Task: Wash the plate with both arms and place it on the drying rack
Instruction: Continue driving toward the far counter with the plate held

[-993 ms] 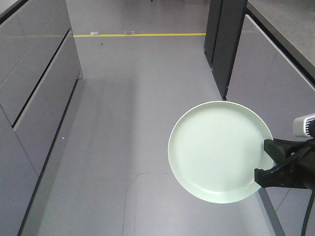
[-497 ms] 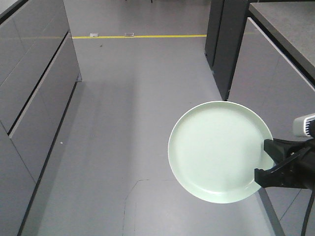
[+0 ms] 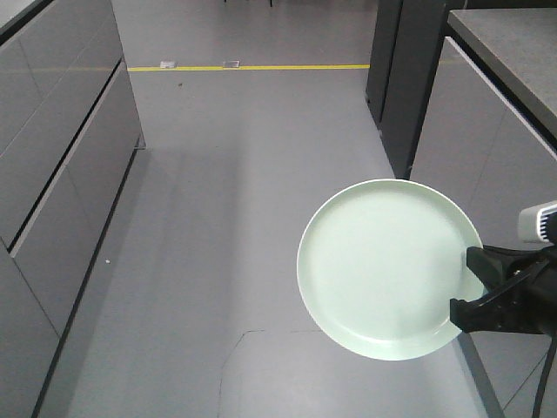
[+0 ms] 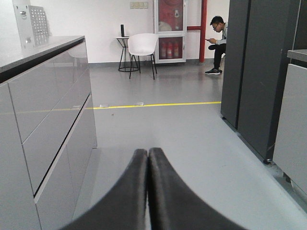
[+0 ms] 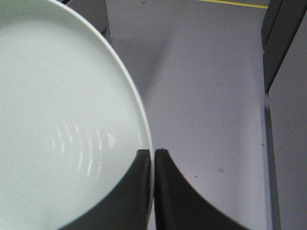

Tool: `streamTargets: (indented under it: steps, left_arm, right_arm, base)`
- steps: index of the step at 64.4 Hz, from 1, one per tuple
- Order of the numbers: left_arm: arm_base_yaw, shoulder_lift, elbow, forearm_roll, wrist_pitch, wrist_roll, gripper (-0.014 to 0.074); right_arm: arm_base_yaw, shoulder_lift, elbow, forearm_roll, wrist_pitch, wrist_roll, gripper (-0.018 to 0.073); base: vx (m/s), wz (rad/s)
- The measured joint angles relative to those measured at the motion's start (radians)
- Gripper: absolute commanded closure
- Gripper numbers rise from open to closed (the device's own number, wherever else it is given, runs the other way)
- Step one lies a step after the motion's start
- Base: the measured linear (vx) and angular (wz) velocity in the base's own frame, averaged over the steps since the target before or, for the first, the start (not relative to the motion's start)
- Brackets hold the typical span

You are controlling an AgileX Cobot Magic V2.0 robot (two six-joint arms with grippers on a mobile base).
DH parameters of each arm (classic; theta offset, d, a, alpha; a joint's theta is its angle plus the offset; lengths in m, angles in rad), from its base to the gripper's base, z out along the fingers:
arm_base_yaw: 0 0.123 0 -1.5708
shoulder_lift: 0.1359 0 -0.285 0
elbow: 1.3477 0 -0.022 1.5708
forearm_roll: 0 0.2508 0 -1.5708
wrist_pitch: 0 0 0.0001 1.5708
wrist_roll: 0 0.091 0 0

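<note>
Over grey floor (image 3: 218, 218), right tool (image 5: 153, 154) clamps the plate (image 3: 387, 266); left tool (image 4: 147, 154) is clenched.

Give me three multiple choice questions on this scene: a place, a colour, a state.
1. Where is the plate? A in a sink; B in the air above the floor; C on a rack.
2. What colour is the floor line? A yellow; B red; C blue.
3. How is the left tool? A open; B gripping a sponge; C shut, empty.
B: the right tool pinches its rim over the floor. A: the line is yellow. C: its fingers meet with nothing between.
</note>
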Motion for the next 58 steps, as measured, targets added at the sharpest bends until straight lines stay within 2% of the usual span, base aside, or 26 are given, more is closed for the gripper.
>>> streamTargets:
  steps: [58]
  left_arm:
    - [0.000, 0.000, 0.000, 0.000, 0.000, 0.000, 0.0602]
  right_arm:
    - [0.000, 0.000, 0.000, 0.000, 0.000, 0.000, 0.0567]
  base:
    - [0.12, -0.03]
